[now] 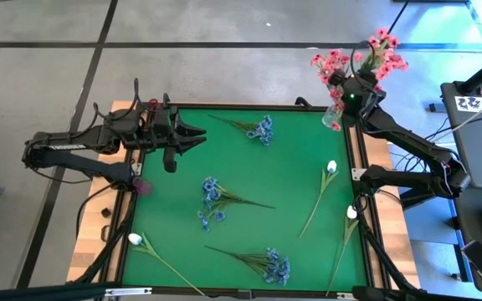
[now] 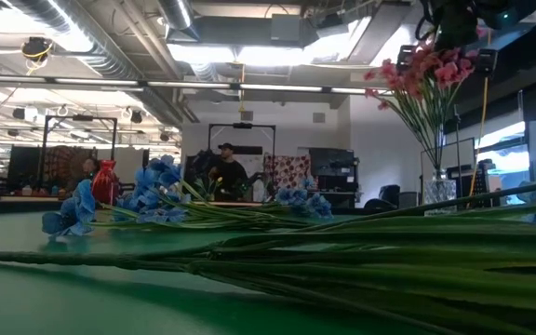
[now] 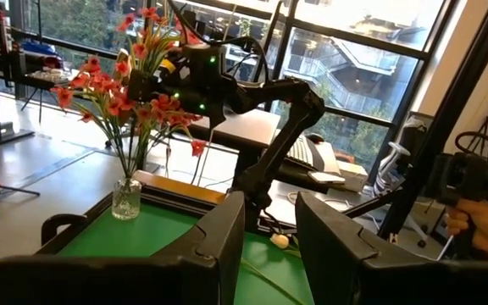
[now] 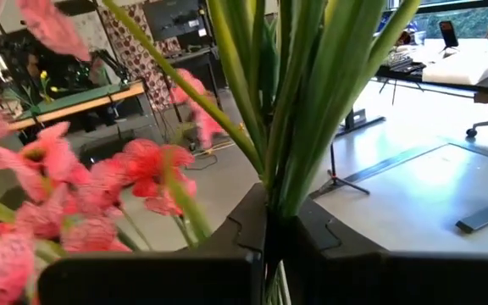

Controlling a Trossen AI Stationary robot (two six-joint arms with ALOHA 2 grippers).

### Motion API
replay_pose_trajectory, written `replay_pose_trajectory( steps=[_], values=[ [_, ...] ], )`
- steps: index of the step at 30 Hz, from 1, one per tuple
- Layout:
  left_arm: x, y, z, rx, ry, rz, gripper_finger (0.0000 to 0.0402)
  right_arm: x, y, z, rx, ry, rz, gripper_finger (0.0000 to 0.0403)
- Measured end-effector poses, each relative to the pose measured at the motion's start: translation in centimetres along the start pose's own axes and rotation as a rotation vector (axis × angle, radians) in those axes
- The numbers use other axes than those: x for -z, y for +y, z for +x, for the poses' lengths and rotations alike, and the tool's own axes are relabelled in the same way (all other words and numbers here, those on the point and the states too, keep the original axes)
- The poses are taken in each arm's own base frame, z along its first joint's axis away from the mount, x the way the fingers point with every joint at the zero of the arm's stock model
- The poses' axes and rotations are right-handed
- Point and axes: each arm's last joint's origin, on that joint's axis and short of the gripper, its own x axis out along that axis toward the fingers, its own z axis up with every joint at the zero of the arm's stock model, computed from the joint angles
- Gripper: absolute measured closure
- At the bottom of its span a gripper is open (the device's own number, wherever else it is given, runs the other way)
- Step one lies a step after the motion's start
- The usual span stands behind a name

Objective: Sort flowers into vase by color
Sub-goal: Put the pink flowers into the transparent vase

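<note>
Pink-bloomed artificial sprigs (image 1: 366, 58) stand in the clear glass vase (image 3: 127, 197); right gripper (image 4: 280, 222) pinches their green stems above it. Blue-bloomed sprigs (image 1: 216, 199) and white-bud stems (image 1: 325, 186) lie on the green tabletop (image 1: 295, 159), well apart from the vase, unsorted. Left gripper (image 3: 270, 222), across the tabletop from the vase, is spread, empty.

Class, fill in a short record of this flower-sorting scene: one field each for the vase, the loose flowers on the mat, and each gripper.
vase: glass vase at the mat's far right corner, holding pink flowers
blue flowers on mat: three sprigs
white buds on mat: three
right gripper: above the vase, fingers shut on the pink flowers' stems
left gripper: over the mat's left edge, holding nothing
</note>
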Motion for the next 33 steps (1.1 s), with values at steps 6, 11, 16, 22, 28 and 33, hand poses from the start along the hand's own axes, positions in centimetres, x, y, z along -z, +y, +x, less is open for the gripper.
replay_pose_trajectory(
  steps=[6, 11, 16, 22, 28, 33],
  values=[
    [0.0, 0.0, 0.0, 0.0, 0.0, 0.0, 0.0297, 0.5, 0.0, 0.1, 0.017, 0.02, -0.054, 0.0382],
    [0.0, 0.0, 0.0, 0.0, 0.0, 0.0, 0.0297, 1.0, 0.0, 0.3, 0.027, 0.036, -0.068, 0.0382],
    [0.0, 0.0, 0.0, 0.0, 0.0, 0.0, 0.0297, 1.5, 0.1, 0.5, 0.036, 0.05, -0.09, 0.0381],
    [0.0, 0.0, 0.0, 0.0, 0.0, 0.001, 0.0297, 2.0, -0.1, 0.4, 0.04, 0.084, -0.146, 0.0381],
    [0.0, 0.0, 0.0, 0.0, 0.0, 0.008, 0.0297, 2.6, -0.4, 0.3, 0.024, 0.141, -0.147, 0.0381],
    [0.0, 0.0, 0.0, 0.0, 0.0, 0.008, 0.0297, 2.9, -0.5, 0.2, 0.016, 0.169, -0.169, 0.0364]
  ],
)
